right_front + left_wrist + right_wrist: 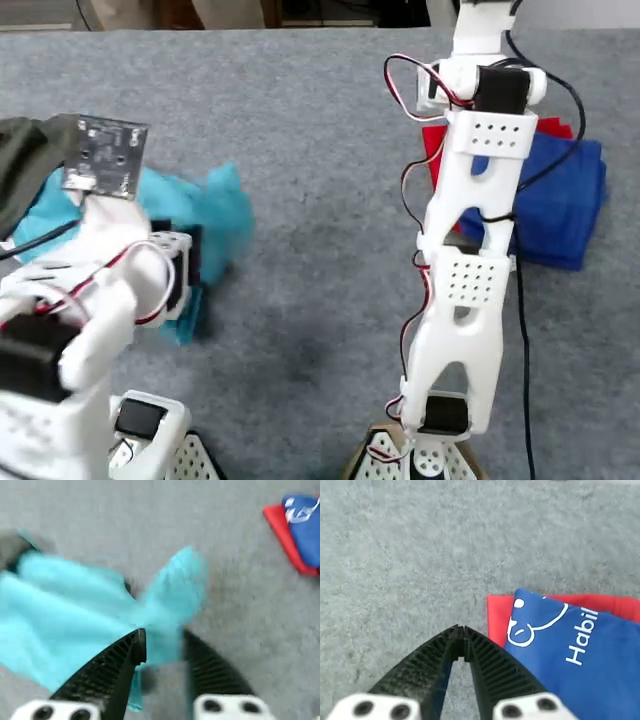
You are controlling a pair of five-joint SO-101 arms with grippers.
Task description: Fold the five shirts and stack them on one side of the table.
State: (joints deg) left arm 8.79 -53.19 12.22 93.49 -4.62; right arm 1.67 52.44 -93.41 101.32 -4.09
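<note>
A crumpled turquoise shirt [215, 205] lies at the left of the grey table [320, 130]. My left gripper [162, 640] hangs over its near edge, jaws apart, with a raised fold of the turquoise shirt [75, 615] between the fingers [125, 660]. At the right, a folded blue shirt [565, 200] rests on a folded red shirt [433, 150]. My right gripper [464, 632] is shut and empty, well above the table beside the red shirt's corner [497, 615], with the blue shirt [570, 670] close by. A dark olive shirt [20, 160] lies at the far left edge.
The right arm [470, 260] stretches from the front edge over the table toward the folded stack. The left arm's base and body [70, 340] fill the front left corner. Bare grey table lies between the turquoise shirt and the stack.
</note>
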